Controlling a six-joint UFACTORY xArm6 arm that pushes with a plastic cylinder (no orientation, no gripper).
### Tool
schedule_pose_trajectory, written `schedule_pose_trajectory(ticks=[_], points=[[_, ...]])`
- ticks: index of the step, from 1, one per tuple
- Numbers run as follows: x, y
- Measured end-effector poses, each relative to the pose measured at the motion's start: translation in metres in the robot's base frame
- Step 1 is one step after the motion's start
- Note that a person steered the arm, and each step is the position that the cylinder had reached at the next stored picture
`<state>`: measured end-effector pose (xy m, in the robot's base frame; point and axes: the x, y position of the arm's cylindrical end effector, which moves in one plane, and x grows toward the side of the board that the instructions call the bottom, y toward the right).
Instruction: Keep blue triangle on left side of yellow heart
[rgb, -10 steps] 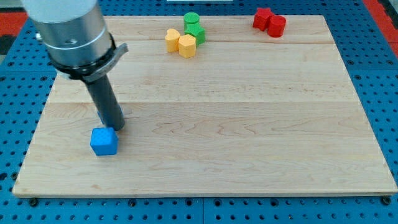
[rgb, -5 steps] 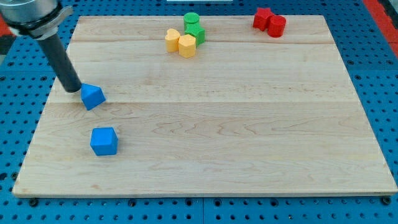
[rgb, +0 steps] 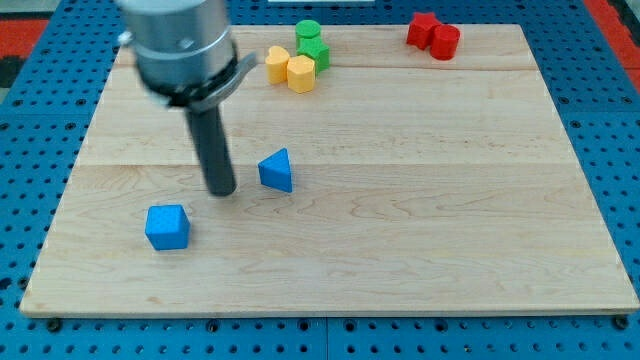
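— Where's the blue triangle (rgb: 277, 170)?
— Mid-desk (rgb: 420, 200), below the yellow heart (rgb: 276, 64) near the view's top.
— Any jaws?
— None; my tip (rgb: 222, 191) stands just left of the triangle.

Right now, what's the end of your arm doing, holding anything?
No jaws on this arm, just a rod; it holds nothing.
My tip rests on the board, just to the view's left of the blue triangle, a small gap between them.
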<state>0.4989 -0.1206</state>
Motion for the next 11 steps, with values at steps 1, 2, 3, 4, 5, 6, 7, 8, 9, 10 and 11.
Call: schedule_pose_trajectory(ticks=[1,2,3,4,5,6,7,8,9,10,11], points=[[0.011,0.034],[-0.027,0.054],[-0.061,0.044],[-0.036,0.070],[-0.023,0.105],[-0.063,0.091],[-0.095,0.039],[-0.122,0.016],[-0.158,0.006],[-0.181,0.023],[-0.191,0.046]])
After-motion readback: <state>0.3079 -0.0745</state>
